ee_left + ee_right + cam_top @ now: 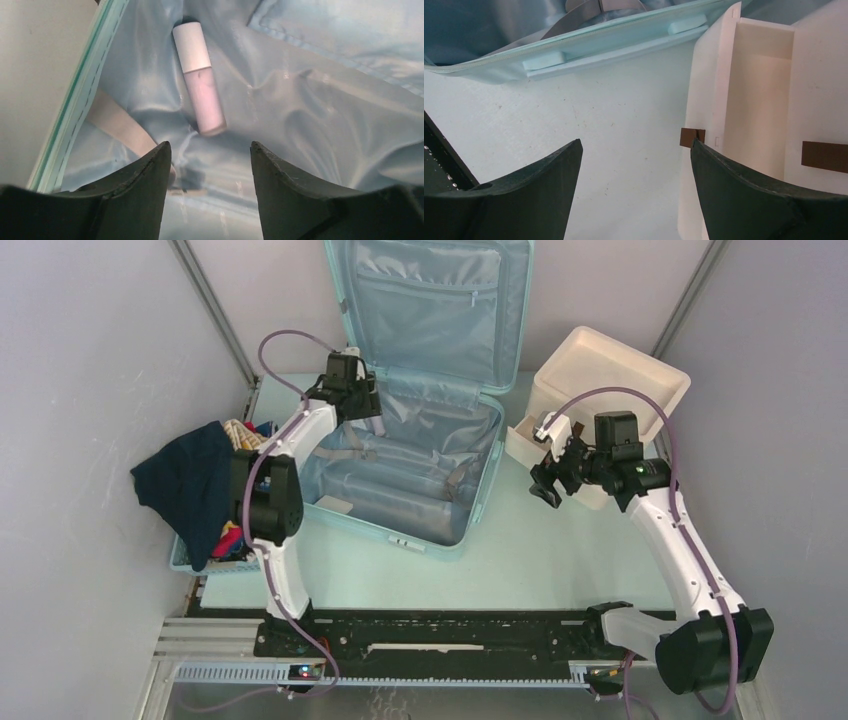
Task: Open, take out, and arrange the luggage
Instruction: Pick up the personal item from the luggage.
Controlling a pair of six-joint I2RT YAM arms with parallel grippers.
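The luggage (420, 538) lies open on the table, its pale mint lid (430, 300) propped up at the back and grey-blue lining showing. My left gripper (366, 424) reaches into the back left corner of the lower half. In the left wrist view a pink tube with a white cap (200, 80) lies on the lining just beyond my left gripper (210, 150), whose jaws stand apart with nothing between them. My right gripper (543, 490) hovers open over bare table between the luggage's edge (614, 45) and the cream box (754, 100), holding nothing.
A cream-white box (610, 370) with brown tabs stands at the right, one drawer pulled out toward the luggage. At the left a blue basket (185, 558) holds clothes, a dark navy cloth (190, 480) draped over it. A beige strap (117, 122) crosses the lining.
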